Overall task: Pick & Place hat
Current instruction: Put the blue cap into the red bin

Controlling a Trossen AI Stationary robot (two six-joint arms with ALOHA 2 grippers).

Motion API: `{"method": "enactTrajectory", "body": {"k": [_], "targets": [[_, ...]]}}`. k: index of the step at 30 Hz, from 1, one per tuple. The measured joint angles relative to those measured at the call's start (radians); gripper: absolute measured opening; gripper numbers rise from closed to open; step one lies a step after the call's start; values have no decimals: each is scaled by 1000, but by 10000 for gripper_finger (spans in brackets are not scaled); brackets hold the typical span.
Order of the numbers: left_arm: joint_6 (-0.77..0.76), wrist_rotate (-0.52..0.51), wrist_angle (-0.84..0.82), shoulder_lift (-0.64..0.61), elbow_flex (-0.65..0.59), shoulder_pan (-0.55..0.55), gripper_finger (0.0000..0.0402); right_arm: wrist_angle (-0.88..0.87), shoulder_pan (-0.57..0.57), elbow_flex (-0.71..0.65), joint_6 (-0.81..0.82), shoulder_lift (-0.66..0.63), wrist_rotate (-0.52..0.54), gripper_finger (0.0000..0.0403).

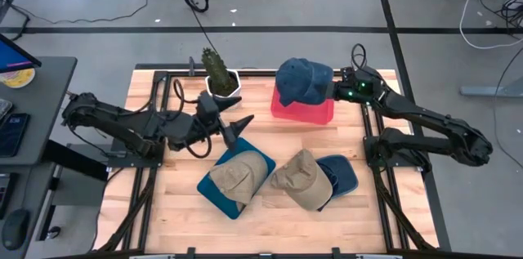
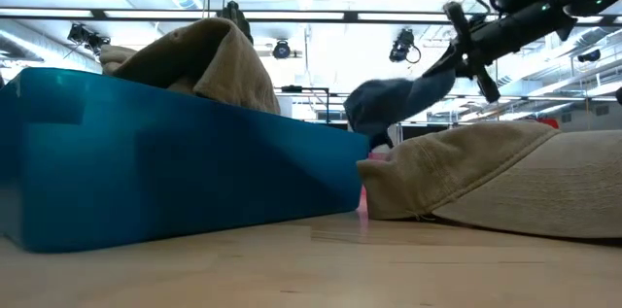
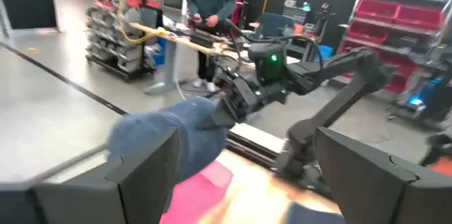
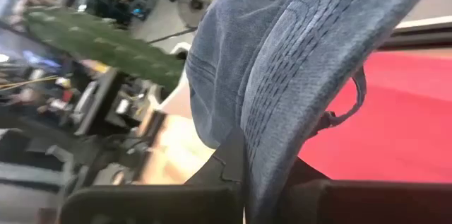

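A blue denim cap hangs over the far part of a red bin, and my right gripper is shut on it. The low view shows the cap raised behind the other hats. My left gripper is open above the table's middle, left of the red bin, and touches nothing. In its wrist view the open fingers frame the cap. One tan hat lies on a blue bin. A second tan hat rests partly on a dark blue cap. My right gripper holds the blue cap by its stitched brim, pinched between the two fingers. The fingers come nearly level from the table's right side. The crown reaches away from them, toward the left, over the red bin; whether it touches the bin I cannot tell.
A cactus in a white pot stands at the far edge, just beyond the left gripper. Bare wood shows along the near edge and at the left. A person stands in the room beyond the table.
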Motion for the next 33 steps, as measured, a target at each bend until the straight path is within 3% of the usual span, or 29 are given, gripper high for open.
{"method": "enactTrajectory", "body": {"k": [11,21,33], "targets": [[151,11,-128,-31,0,68,332,6,3,0,23,153,25,6],[151,28,-295,-54,-1,113,332,56,28,0,128,194,-135,6],[96,26,-296,-60,0,180,332,7,4,0,285,194,-224,6]]}}
